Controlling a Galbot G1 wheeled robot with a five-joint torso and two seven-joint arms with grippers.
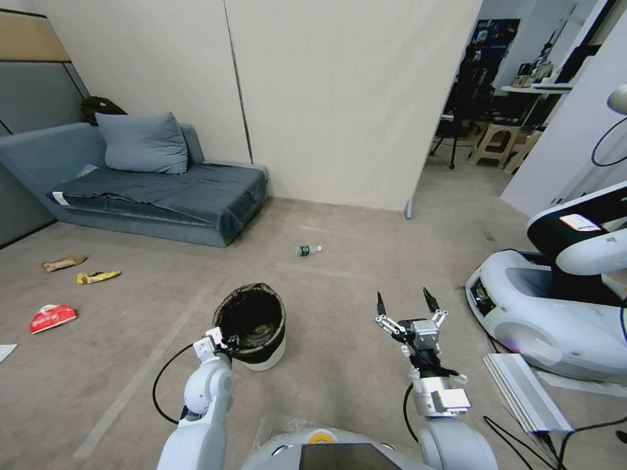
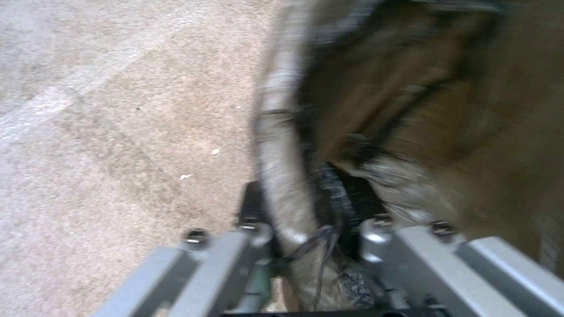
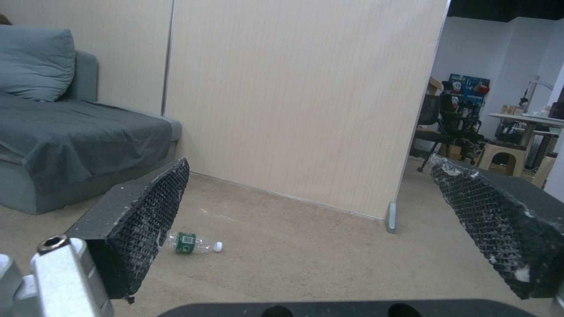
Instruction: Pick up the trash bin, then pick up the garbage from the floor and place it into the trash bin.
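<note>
The trash bin (image 1: 251,324), white with a black bag over its rim, is on the floor just ahead of me, left of centre. My left gripper (image 1: 220,342) is shut on its near rim; in the left wrist view the fingers (image 2: 256,207) clamp the rim (image 2: 276,132) from both sides. My right gripper (image 1: 405,305) hangs open over bare floor, right of the bin, holding nothing. Garbage lies around: a clear bottle (image 1: 308,250) (image 3: 191,243) farther ahead, and a brown paper bag (image 1: 63,262), a yellow packet (image 1: 98,277), a red-white packet (image 1: 52,318) and a white sheet (image 1: 5,352) to the left.
A grey sofa (image 1: 150,189) stands at the back left against a beige partition (image 1: 339,98). Another white robot (image 1: 562,307) is close on the right, with a metal rail (image 1: 522,391) and cables beside it. A doorway with stools (image 1: 496,143) opens at the far right.
</note>
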